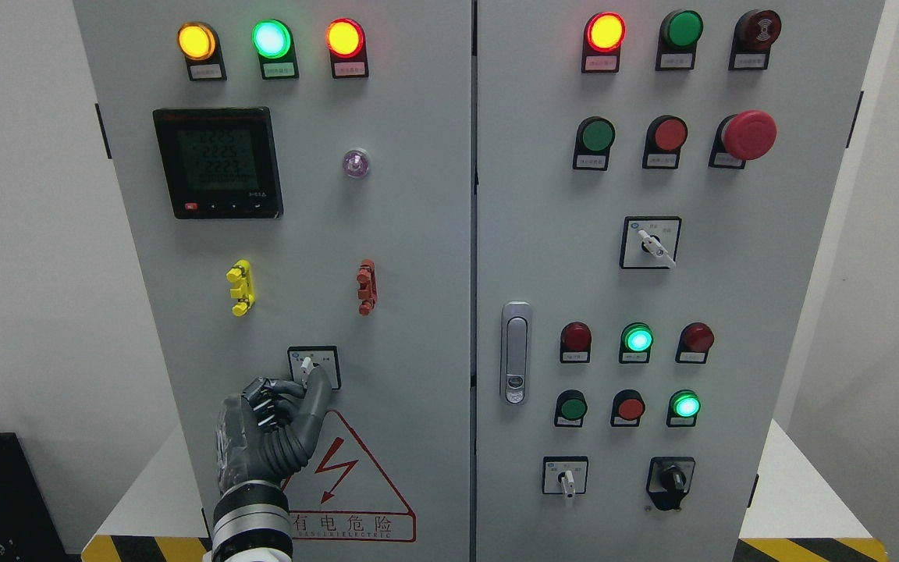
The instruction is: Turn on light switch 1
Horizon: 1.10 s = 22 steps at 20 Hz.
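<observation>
My left hand (274, 425), other fingers curled, holds one finger at the small white rotary switch (307, 365) on the grey cabinet (418, 257); next, I reckon, a firm twist.

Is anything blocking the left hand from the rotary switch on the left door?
Nothing visible does. The left hand is already at the rotary switch, one finger reaching its lower edge beside the white knob. The panel face around it is bare.
</observation>
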Available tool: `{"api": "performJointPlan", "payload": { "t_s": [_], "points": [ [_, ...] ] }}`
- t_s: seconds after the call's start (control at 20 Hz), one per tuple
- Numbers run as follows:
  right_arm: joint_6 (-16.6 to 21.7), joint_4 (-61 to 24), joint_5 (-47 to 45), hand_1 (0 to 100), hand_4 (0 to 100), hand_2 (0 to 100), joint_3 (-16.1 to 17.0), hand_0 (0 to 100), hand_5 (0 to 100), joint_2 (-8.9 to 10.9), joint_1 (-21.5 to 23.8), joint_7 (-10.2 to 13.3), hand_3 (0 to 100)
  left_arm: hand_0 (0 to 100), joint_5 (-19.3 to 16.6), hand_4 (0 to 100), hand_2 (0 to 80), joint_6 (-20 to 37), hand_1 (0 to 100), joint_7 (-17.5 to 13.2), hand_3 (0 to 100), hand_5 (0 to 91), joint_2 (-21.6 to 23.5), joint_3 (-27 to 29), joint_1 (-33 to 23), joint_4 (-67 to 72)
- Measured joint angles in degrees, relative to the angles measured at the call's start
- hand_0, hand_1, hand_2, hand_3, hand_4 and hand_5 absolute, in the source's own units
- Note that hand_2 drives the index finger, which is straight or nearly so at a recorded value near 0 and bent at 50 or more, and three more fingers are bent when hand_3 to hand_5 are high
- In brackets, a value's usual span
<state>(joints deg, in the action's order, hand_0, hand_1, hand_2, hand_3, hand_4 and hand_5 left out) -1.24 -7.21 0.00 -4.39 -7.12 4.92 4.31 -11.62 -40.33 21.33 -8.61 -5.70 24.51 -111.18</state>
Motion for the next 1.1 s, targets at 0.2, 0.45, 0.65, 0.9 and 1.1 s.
{"api": "performJointPlan", "payload": {
  "t_s": [0.2,0.45,0.65,0.9,1.1],
  "points": [
    [0.0,0.0,0.0,0,0,0,0.0,0,0,0.00,0.0,0.0,0,62,0.0,99,65.0,-0.1,61,-0.1,95,87.6,0.0,-0.1,0.0,0.0],
    [0.0,0.0,0.0,0,0,0,0.0,0,0,0.00,0.0,0.0,0,65,0.0,99,65.3,0.1,61,-0.1,95,87.7,0.0,-0.2,-0.1,0.1],
    [0.0,0.0,0.0,0,0,0,0.0,0,0,0.00,0.0,0.0,0,68,0.0,100,65.4,0.2,61,-0.1,95,87.8,0.0,-0.3,-0.1,0.1],
    [0.0,0.0,0.0,0,0,0,0.0,0,0,0.00,0.0,0.0,0,69,0.0,100,65.2,0.3,59,-0.1,95,87.9,0.0,-0.3,-0.1,0.3],
    [0.0,0.0,0.0,0,0,0,0.0,0,0,0.00,0.0,0.0,0,71,0.0,100,65.1,0.4,58,-0.1,95,87.9,0.0,-0.3,-0.1,0.4]
  ]
}}
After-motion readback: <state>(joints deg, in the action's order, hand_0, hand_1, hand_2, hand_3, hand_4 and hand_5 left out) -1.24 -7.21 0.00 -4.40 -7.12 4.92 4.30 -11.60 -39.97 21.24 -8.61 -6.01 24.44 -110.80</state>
